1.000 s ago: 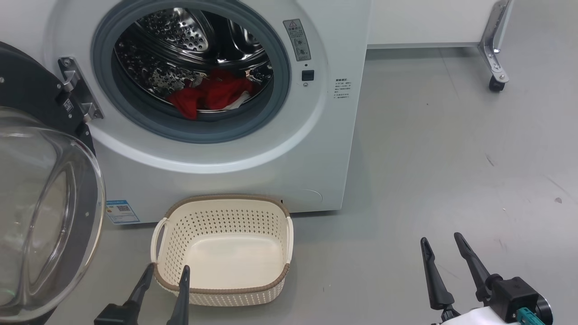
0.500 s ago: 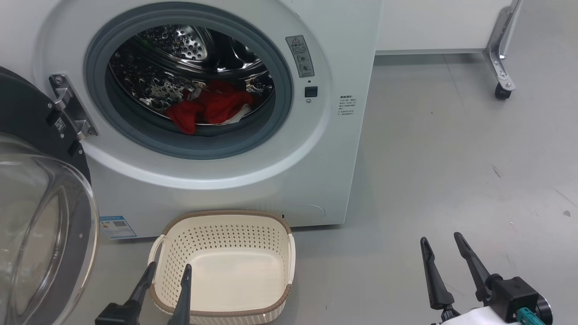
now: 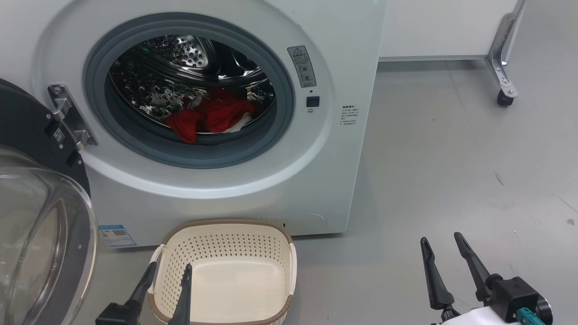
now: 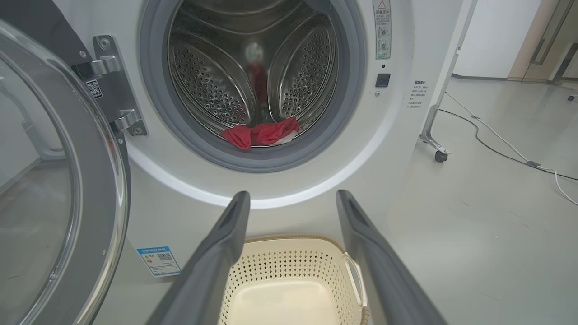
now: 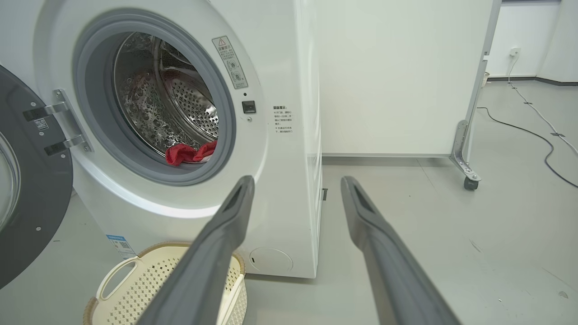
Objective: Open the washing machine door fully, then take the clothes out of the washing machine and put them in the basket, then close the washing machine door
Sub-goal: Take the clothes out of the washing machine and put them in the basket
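The left gripper [image 3: 169,267] and the right gripper [image 3: 441,239] each have two long, dark, tapering fingers [image 3: 434,275]. Behind the right one are a black block [image 3: 515,293], a teal connector [image 3: 525,314] (quite small) and a pale forearm [image 3: 472,317].

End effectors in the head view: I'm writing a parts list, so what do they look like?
The left end effector and right end effector each have two long, dark, tapering fingers with pointed tips. Behind the right one sit a black boxy housing, a teal connector and a pale forearm shell.
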Controlling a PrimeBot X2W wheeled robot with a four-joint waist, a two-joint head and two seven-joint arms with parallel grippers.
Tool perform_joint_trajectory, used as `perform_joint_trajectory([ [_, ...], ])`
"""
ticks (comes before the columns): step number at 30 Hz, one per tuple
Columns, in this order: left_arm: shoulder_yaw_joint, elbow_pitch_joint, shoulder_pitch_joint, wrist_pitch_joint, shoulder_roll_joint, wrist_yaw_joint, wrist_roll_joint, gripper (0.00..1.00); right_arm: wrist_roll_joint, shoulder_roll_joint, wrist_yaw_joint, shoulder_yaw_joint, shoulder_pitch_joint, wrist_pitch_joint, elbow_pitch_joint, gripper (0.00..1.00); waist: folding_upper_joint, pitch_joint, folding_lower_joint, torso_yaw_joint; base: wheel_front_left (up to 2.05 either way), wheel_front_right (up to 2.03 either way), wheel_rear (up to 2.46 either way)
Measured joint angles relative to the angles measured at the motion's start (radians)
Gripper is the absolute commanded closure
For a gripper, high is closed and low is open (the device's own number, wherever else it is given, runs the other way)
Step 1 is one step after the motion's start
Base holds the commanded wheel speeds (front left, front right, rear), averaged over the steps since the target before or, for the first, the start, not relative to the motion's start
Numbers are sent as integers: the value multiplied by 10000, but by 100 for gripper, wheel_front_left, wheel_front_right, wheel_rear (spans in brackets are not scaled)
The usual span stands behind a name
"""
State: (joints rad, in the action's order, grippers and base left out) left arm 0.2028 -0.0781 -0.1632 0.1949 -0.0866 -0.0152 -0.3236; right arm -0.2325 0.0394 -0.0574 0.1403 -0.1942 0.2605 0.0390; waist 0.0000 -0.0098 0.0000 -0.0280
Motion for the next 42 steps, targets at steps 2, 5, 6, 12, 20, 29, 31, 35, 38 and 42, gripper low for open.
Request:
perform_joint_trajectory([
  [2, 0, -2, 0, 0, 0, 0, 0, 0, 0, 0, -2, 2, 0, 0, 2, 0, 0, -7, 0, 7, 3, -3, 0],
  [5, -2, -2, 0, 0, 0, 2, 0, 0, 0, 0, -2, 2, -4, 0, 8, 0, 0, -15, 0, 17, 0, 0, 0],
  [6, -2, -2, 0, 0, 0, 2, 0, 0, 0, 0, -2, 2, -4, 0, 8, 0, 0, -15, 0, 17, 0, 0, 0],
  [12, 0, -12, 0, 2, 0, 4, 0, 0, 0, 0, -12, 0, -6, 0, 10, 0, 0, -26, 0, 29, 0, 0, 0],
  [20, 23, -23, 0, 2, 2, 10, 2, 0, 2, 0, -15, -2, -7, 0, 8, 0, 0, -8, 0, 41, 0, 0, 0],
  [29, 299, 127, 74, -2, 10, -163, -17, 0, 176, 0, -17, 4, -18, 0, -245, 0, 0, 367, 0, 36, 0, 0, 0],
  [31, 314, 128, 221, -19, 10, -253, -75, 0, 261, 0, -19, 21, -15, 0, -322, 0, 0, 526, 0, 27, 0, 0, 0],
  [35, 297, 6, 642, -307, 13, -265, -224, 0, 353, 0, -19, 44, 14, 0, -456, 0, 0, 906, 0, -4, 0, 0, 0],
  [38, 261, -309, 857, -715, 29, -267, -483, 0, 378, 2, -21, 98, 55, 0, -523, 0, 0, 1227, 0, -45, 0, 0, 0],
  [42, 247, -721, 1230, -1197, 40, -435, -830, 0, 445, 0, -21, 190, 237, 0, -608, 0, 0, 1678, 0, -127, 0, 0, 0],
])
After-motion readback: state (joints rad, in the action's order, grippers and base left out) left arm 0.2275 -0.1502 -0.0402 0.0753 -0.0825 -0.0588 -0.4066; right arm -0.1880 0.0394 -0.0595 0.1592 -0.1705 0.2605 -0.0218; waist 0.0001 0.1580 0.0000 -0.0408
